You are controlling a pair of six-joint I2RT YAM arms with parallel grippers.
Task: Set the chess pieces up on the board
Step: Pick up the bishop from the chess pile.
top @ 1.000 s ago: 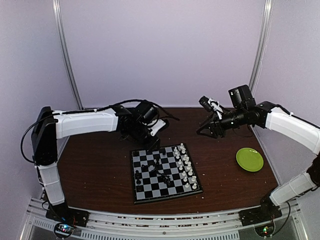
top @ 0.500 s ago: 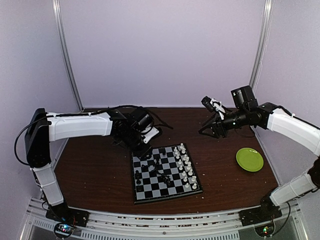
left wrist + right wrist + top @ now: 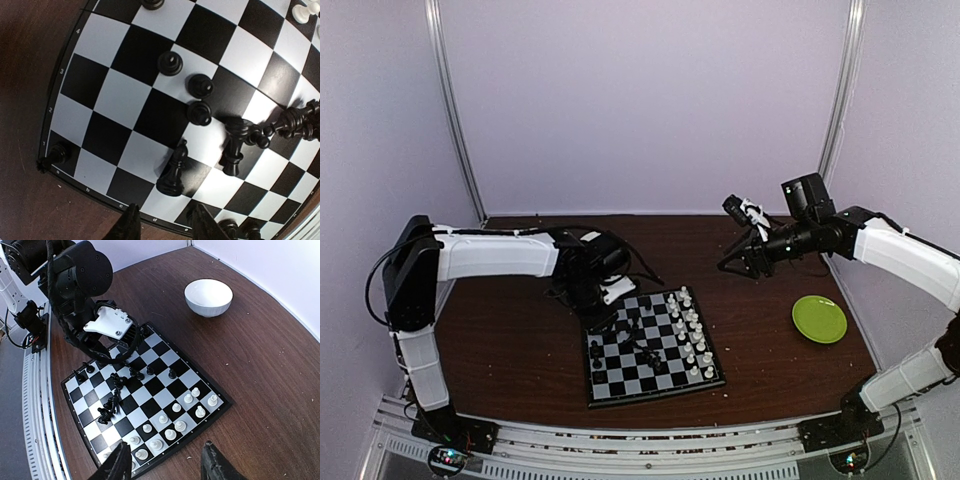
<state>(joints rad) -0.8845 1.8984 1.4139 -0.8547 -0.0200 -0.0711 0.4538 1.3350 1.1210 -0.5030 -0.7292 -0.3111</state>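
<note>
Currently the left gripper [image 3: 165, 227] hangs low over the far left corner of the board [image 3: 616, 382], its two dark fingers [image 3: 127, 227] standing partly apart with nothing pinched between them. The board lies flat on the brown table [image 3: 510, 350], around the middle and toward the near edge. The chess pieces [image 3: 692, 335] in view are on it: the white ones stand in two rows along its right side, while the black ones [image 3: 172, 170] are scattered over the middle and left. In the left wrist view, three black pawns [image 3: 200, 85] stand close together on neighbouring squares and a taller black piece lies on its side just below them. Several others lie tumbled in a heap [image 3: 240, 142] to the right, and a lone black piece [image 3: 55, 155] sits on the corner square. The right gripper [image 3: 167, 465] is held high above the table, beyond the board's far right corner, its fingers spread wide and empty. A green plate [image 3: 819, 319] rests to the right of the board, well apart from it. A white bowl [image 3: 208, 297] sits on the table beyond the board's far left corner.
</note>
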